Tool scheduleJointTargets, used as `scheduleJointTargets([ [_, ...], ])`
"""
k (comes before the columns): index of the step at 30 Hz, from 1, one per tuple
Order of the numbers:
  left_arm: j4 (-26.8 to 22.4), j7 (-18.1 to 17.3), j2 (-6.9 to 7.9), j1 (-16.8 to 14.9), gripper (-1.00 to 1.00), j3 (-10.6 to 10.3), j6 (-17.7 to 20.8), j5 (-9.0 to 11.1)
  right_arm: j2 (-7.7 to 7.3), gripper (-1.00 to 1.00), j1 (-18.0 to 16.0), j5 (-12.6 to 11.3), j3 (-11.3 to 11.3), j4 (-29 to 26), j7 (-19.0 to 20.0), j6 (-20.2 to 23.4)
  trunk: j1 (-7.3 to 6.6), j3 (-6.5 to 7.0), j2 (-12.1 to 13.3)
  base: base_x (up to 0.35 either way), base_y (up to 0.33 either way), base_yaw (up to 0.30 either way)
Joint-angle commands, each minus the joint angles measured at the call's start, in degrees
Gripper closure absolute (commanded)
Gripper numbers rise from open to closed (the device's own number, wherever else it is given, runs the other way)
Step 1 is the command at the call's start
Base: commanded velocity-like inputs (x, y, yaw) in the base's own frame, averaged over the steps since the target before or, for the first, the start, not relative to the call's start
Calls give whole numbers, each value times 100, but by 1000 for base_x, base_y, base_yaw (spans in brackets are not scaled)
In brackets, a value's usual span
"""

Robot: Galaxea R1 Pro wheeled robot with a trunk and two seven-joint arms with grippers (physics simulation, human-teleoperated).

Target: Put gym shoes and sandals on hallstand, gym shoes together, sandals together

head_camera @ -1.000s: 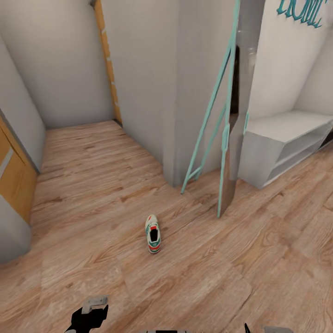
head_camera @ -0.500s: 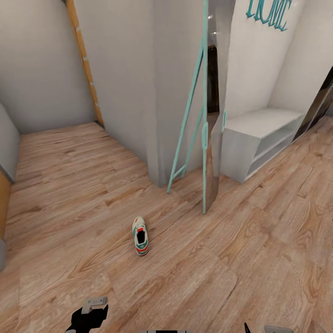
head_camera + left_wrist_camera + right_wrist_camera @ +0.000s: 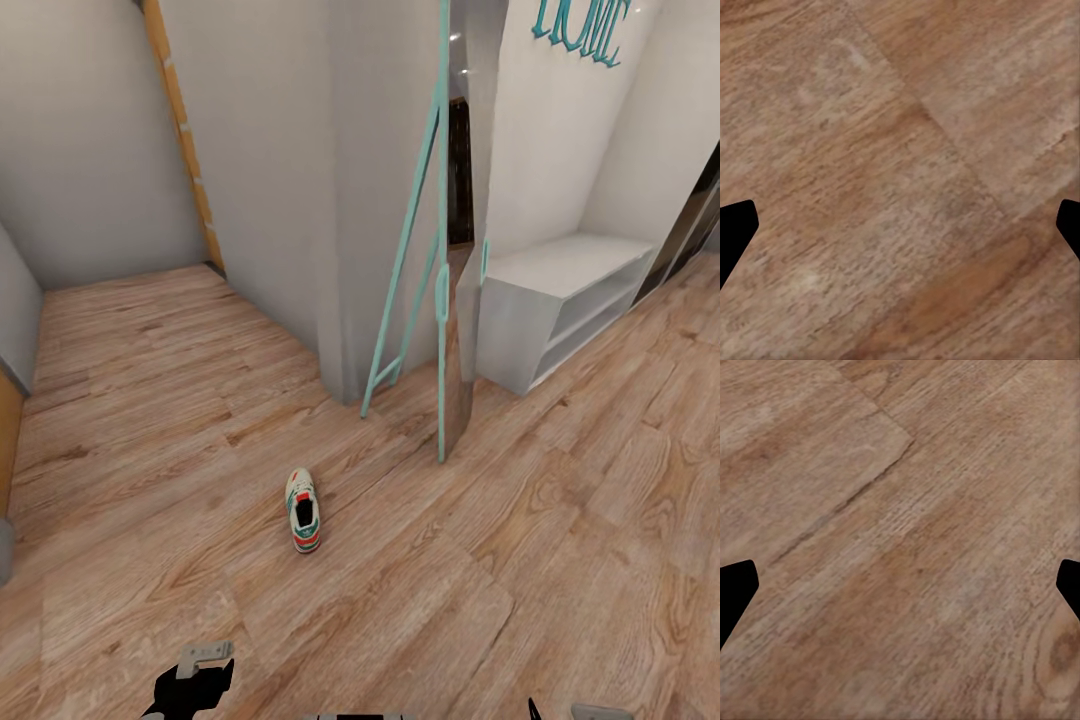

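Note:
One gym shoe (image 3: 304,512), white with green stripes and a red-orange heel, lies on the corridor floor (image 3: 150,400) in the head view, ahead of me and a little left of centre. The hallstand (image 3: 560,300), pale grey with open shelf levels, stands at the right against the wall, well apart from the shoe. The sandals are out of view. My left gripper (image 3: 900,225) is open over bare planks. My right gripper (image 3: 900,585) is open too, with only floor between its fingers. Both arms sit at the lower edge of the head view, short of the shoe.
A teal-framed mirror (image 3: 445,300) stands on its own legs by the wall corner between the shoe and the hallstand. A grey wall block (image 3: 290,180) juts out behind the shoe. The corridor runs back at the left, with an orange door frame (image 3: 185,140). Open floor lies at the right.
The whole picture shifted left between one second and half a second ago, so the camera turned right. Since then nothing has moved.

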Motion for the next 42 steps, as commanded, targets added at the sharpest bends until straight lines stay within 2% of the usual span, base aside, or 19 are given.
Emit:
scheduleJointTargets([
  [1,5,3,-1,-3,-100,3,-18,24,0,-100,-2,-1,-2,4,-2,-18,-1,-4,-2,0,0,0],
  [22,5,8,-1,-3,-100,3,-23,16,-12,-100,-2,5,-22,-4,-4,-36,-1,-4,-2,63,0,0],
  [25,5,5,-1,-3,-100,3,-55,16,-41,-100,-4,-6,-159,-34,-5,-36,-1,-4,-2,38,0,0],
  [28,5,4,-5,-3,-100,3,-82,16,-103,-100,-7,-12,-416,-119,-6,-29,-1,-4,-2,19,0,0],
  [29,5,3,-7,-3,-100,3,-94,13,-155,-100,-8,-14,-626,-256,-4,-23,-1,-4,-2,10,0,0],
  [33,5,3,-6,-3,-100,3,-108,4,-305,-100,-10,-22,-1089,-884,30,0,-1,-4,-2,5,0,0],
  [36,0,3,-6,-7,-100,3,-112,1,-381,-100,-10,-30,-1267,-1429,40,29,-1,-4,-2,2,0,0],
  [39,-31,8,-8,-9,-100,3,-114,0,-415,-100,-10,-33,-1341,-1967,40,139,-1,-4,-2,0,0,0],
  [42,-222,16,-6,-6,-100,3,-105,-9,-433,-100,-10,-35,-1377,-2854,51,722,-1,-4,-2,0,0,0],
])
